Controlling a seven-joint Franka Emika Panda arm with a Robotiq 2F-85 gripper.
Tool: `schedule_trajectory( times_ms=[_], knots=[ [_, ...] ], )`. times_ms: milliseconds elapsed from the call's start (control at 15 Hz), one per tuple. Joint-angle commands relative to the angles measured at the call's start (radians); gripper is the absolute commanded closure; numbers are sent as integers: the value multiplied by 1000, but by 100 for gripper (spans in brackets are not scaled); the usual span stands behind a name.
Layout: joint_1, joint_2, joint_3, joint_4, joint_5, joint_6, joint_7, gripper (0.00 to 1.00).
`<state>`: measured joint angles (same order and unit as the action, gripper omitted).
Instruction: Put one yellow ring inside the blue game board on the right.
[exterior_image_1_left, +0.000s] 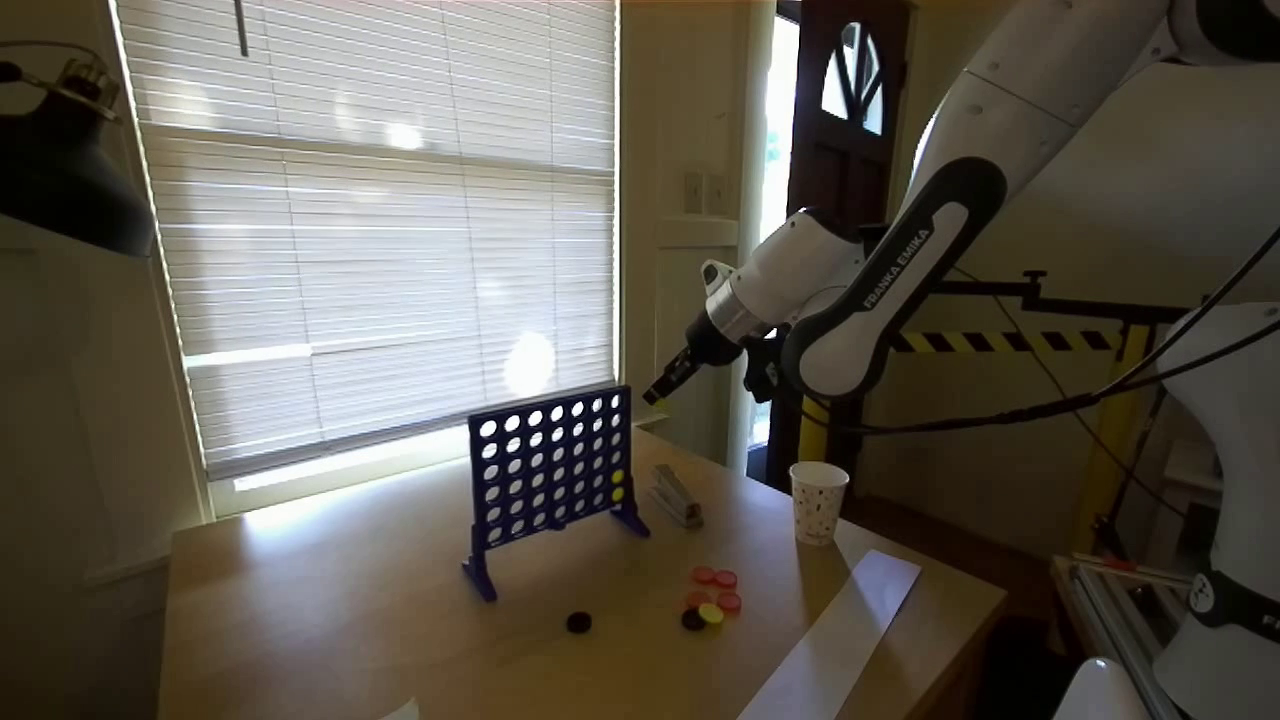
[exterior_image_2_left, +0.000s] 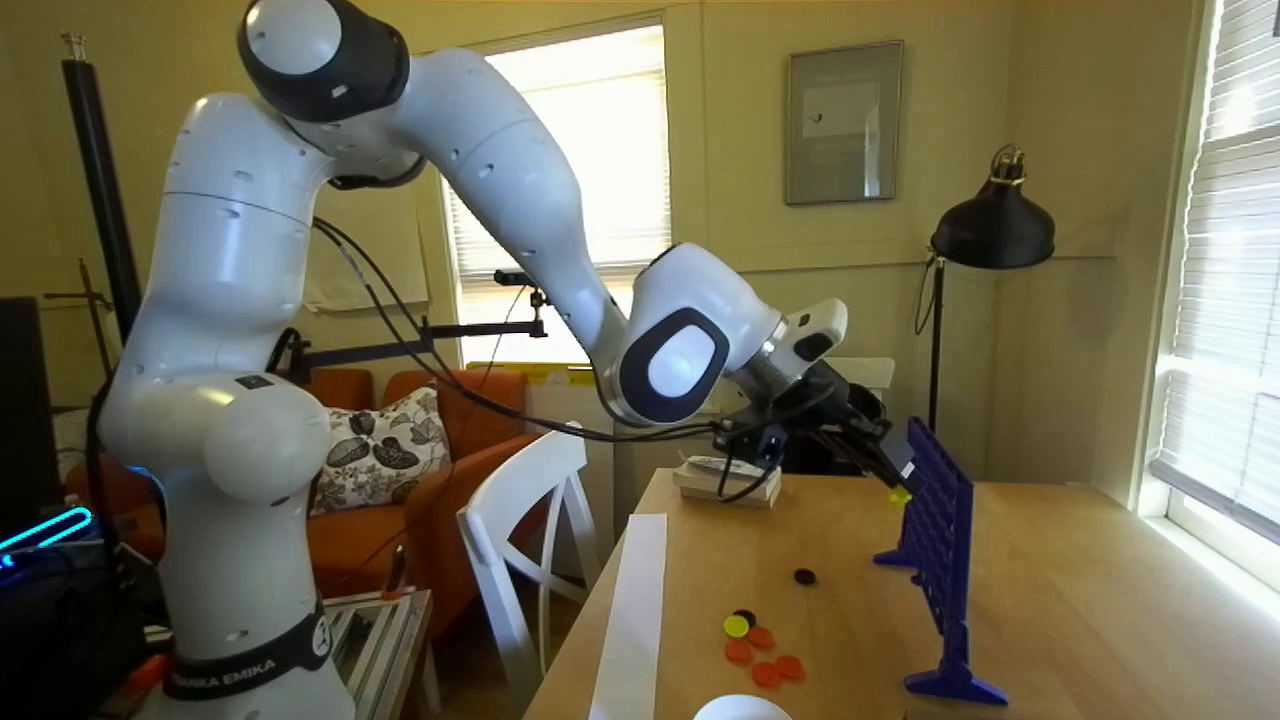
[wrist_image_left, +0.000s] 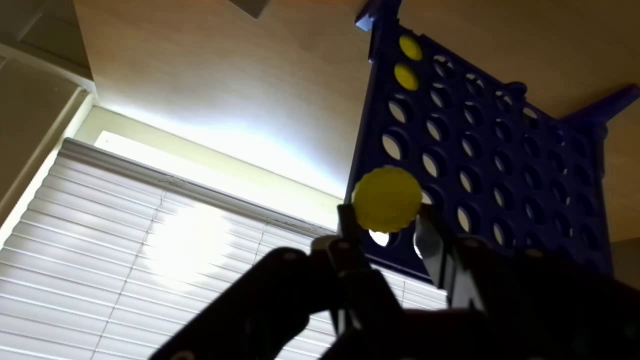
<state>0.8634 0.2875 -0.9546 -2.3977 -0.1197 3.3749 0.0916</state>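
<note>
- On the tabletop (exterior_image_1_left: 320, 620), in an exterior view, the blue game board (exterior_image_1_left: 548, 467) stands upright, two yellow discs (exterior_image_1_left: 617, 495) low in its right end column.
- My tool (wrist_image_left: 385, 220) is drawn in to a narrow pinch.
- To the right, a patterned cup (exterior_image_1_left: 819, 502); just right of the board, a stapler (exterior_image_1_left: 680, 497).
- Near: red tokens (exterior_image_1_left: 729, 602), dark tokens (exterior_image_1_left: 579, 622), a loose yellow token (exterior_image_1_left: 711, 614).
- The yellow ring (wrist_image_left: 387, 197) is in my grip, close by the board's upper right corner.

White arm (exterior_image_2_left: 530, 190) arched high, pincer (wrist_image_left: 386, 218) angled downward, fingers (wrist_image_left: 347, 222) clamped slightly apart
</note>
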Motion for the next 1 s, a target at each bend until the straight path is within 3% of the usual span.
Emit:
schedule_trajectory(
  times_ms=[0,400,933],
  knots=[
    [63,27,-64,-2,21,58,-11,91],
    [108,47,-109,-13,20,149,-10,91],
    [96,61,-105,-25,9,260,-7,91]
  ],
)
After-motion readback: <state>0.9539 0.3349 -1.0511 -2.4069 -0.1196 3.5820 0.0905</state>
